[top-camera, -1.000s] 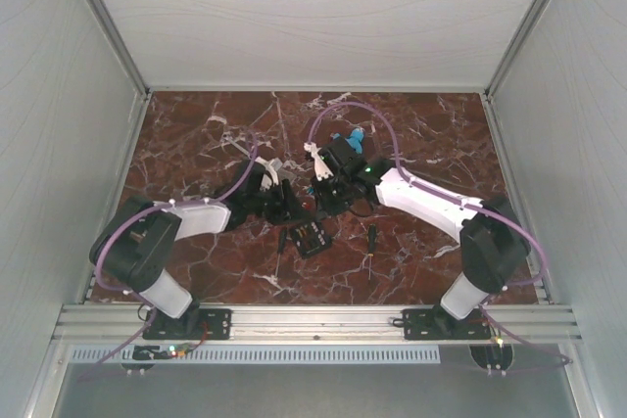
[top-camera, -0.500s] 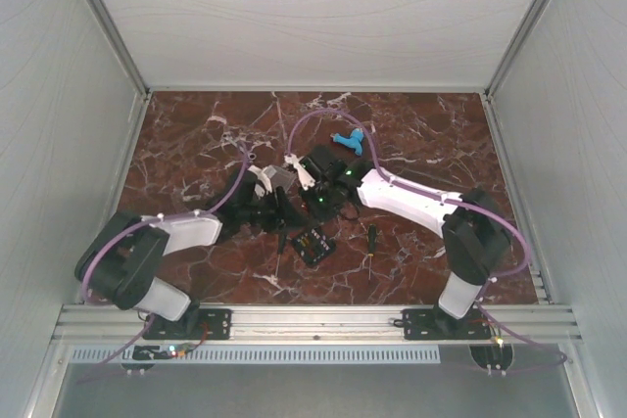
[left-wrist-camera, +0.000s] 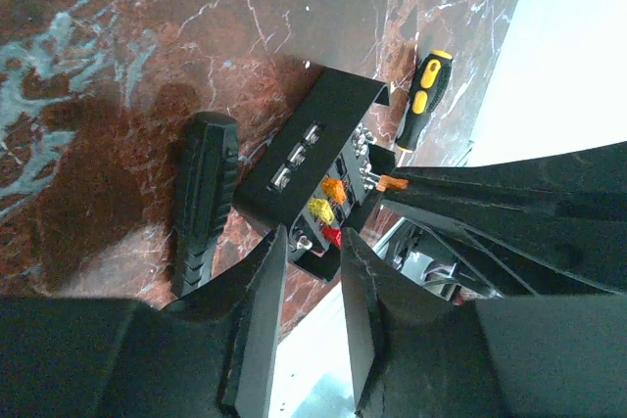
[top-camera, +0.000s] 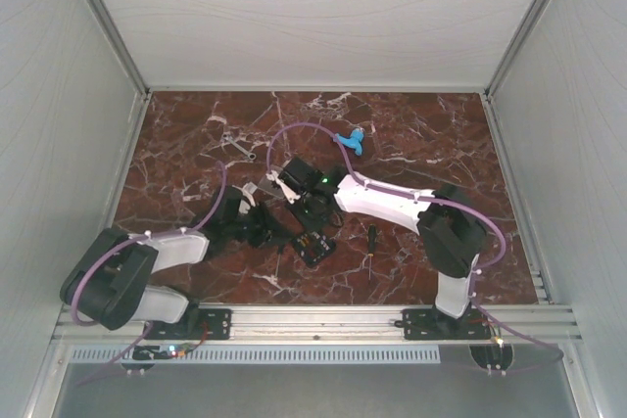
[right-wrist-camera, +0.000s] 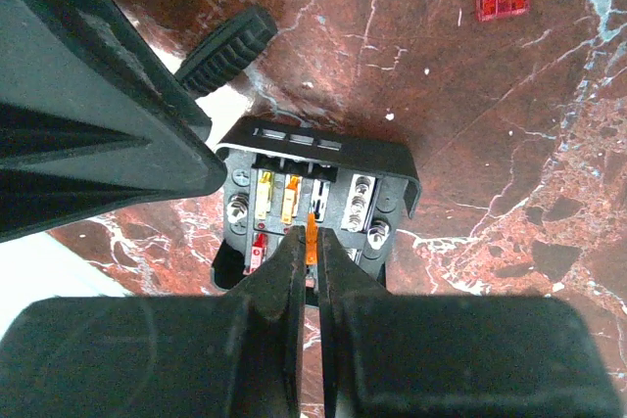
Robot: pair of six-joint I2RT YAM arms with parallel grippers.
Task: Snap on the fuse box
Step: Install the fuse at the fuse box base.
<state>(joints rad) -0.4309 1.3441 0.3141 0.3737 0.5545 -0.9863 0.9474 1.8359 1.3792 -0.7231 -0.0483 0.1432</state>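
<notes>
Right gripper (right-wrist-camera: 309,247) is pinching an orange fuse (right-wrist-camera: 311,227) straight above the fuse box (right-wrist-camera: 313,183), which is lying by the table's near edge, midway along. Left gripper (left-wrist-camera: 312,242), jaws apart and empty, is hovering just left of it.

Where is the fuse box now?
In the top view the fuse box lies front-centre, under the right pincer holding an orange fuse, a black screwdriver handle along its left side.
</notes>
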